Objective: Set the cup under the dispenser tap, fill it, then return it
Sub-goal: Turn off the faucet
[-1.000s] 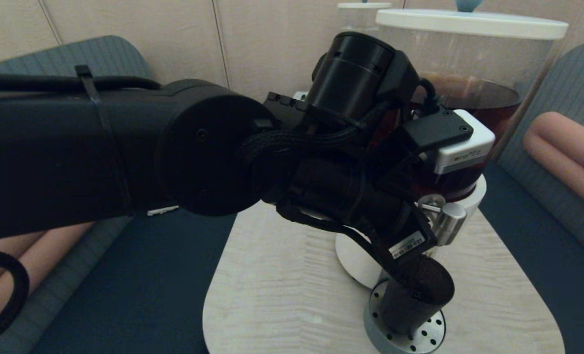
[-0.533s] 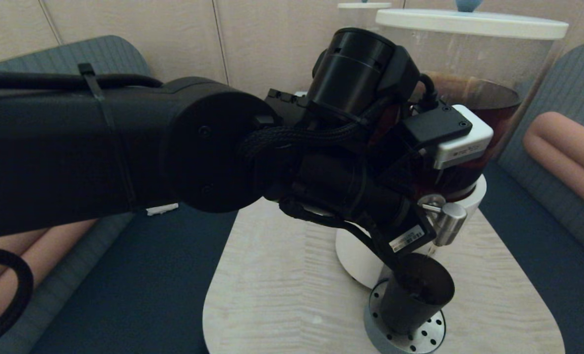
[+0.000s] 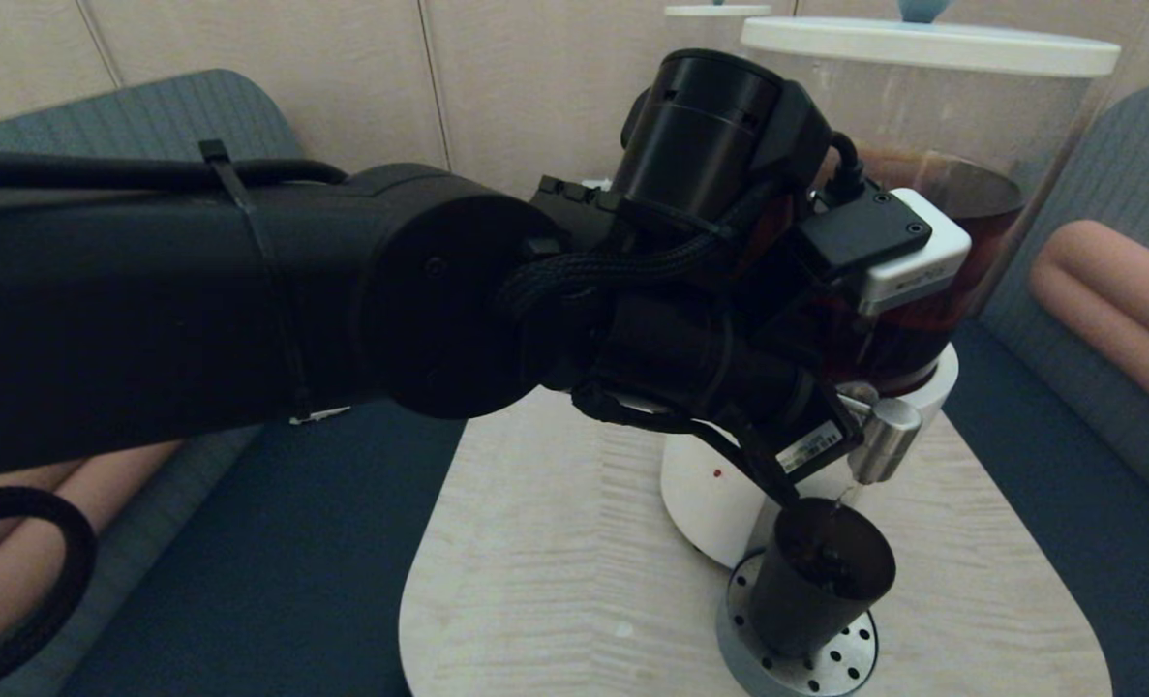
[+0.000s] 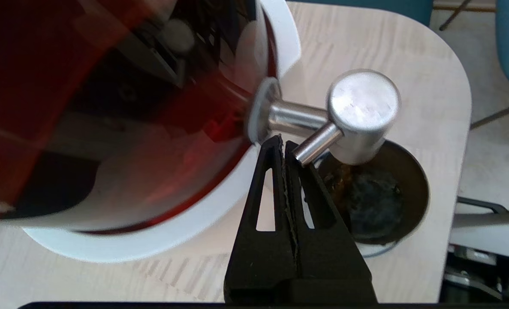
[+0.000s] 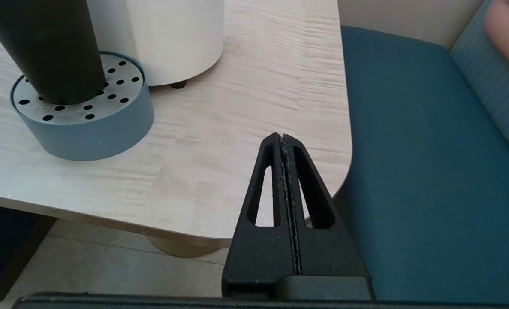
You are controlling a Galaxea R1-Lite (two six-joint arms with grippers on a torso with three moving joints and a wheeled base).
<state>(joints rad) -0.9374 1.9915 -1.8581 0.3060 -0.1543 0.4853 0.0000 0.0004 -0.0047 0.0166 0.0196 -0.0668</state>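
Observation:
The black cup [image 3: 816,581] stands on the round perforated drip tray [image 3: 850,658], directly below the steel dispenser tap [image 3: 882,440]. A thin stream falls from the tap, and dark liquid lies in the cup [image 4: 378,201]. My left gripper [image 4: 282,141] is shut with nothing in it; its tips sit just above the cup rim, against the small lever rod [image 4: 316,148] at the side of the tap [image 4: 362,107]. My right gripper [image 5: 283,136] is shut and empty, hovering over the table's front right edge, away from the cup [image 5: 44,51].
The dispenser's white base [image 3: 705,494] and its tank of brown liquid [image 3: 932,194] rise right behind the cup. A second dispenser lid [image 3: 714,12] shows at the back. Blue bench seats [image 5: 430,171] flank the light wooden table [image 3: 555,581].
My left arm has barely moved, the shut gripper staying beside the tap. A thin stream now falls into the cup.

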